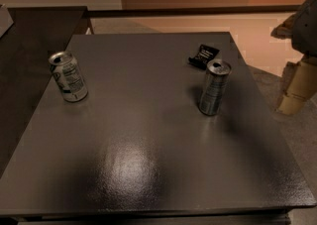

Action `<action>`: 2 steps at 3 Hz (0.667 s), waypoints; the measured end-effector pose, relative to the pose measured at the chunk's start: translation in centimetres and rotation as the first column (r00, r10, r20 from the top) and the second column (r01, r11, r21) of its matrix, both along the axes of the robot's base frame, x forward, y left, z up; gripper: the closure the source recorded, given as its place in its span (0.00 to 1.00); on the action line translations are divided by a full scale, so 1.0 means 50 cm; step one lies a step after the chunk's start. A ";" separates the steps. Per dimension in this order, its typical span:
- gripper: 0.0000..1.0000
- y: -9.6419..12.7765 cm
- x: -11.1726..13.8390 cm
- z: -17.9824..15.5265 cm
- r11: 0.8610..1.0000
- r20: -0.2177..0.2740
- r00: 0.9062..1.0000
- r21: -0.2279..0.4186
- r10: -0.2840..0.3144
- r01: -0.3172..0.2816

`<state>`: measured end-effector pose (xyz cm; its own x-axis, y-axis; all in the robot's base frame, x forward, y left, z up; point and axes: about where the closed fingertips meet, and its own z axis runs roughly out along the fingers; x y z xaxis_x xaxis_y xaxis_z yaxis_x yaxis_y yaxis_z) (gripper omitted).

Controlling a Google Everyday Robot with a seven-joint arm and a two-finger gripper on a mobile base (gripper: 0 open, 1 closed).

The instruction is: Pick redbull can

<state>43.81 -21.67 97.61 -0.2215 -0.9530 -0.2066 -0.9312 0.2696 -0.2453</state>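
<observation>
The redbull can (pixel 214 87) is a tall slim dark grey-silver can with a shiny silver top. It stands upright on the right half of the dark grey table (pixel 148 135). My gripper (pixel 296 89) hangs at the right edge of the view, beyond the table's right side. It is well to the right of the can and apart from it. Nothing shows in its hold.
A shorter, wider can with a white printed label (pixel 69 76) stands upright at the table's left side. A small black packet (pixel 203 54) lies just behind the redbull can. A second dark surface (pixel 29 45) adjoins the table at the left.
</observation>
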 end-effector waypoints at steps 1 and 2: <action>0.00 0.000 0.000 0.000 1.000 0.000 1.000 0.000 0.000 0.000; 0.00 0.005 0.019 -0.003 1.000 0.011 1.000 0.016 0.007 -0.007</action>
